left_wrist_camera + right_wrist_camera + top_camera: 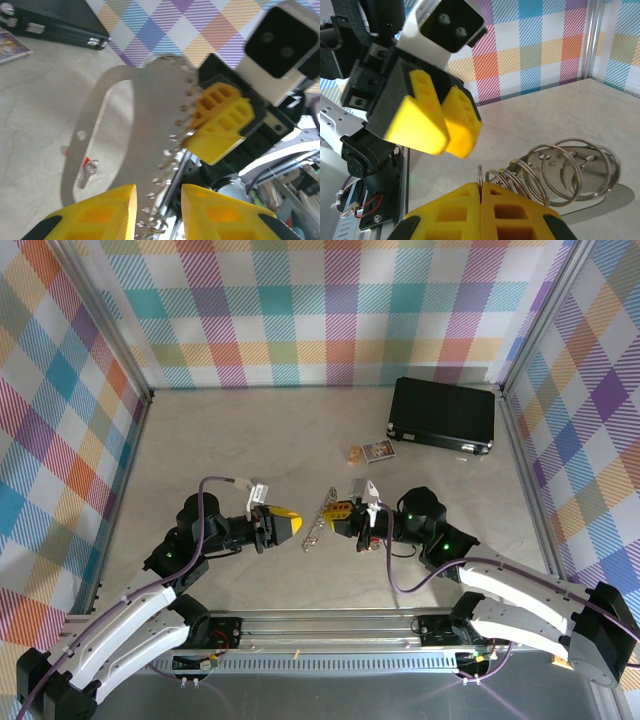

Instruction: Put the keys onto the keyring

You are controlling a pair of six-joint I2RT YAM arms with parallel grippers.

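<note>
We are holding the keyring [572, 167], right gripper [481, 186] clamped on its thin ring, left gripper [157, 202] jaws apart; we are fearing a sideways pull slips it free.

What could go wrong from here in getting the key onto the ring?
1. The right end effector pinches the keyring by one thin wire coil at its fingertips, so the loop could twist or slip out.
2. The key is up in the air with the ring. The open left end effector may struggle to grip something so small.
3. Both end effectors sit close together, so a bump seems possible.
</note>
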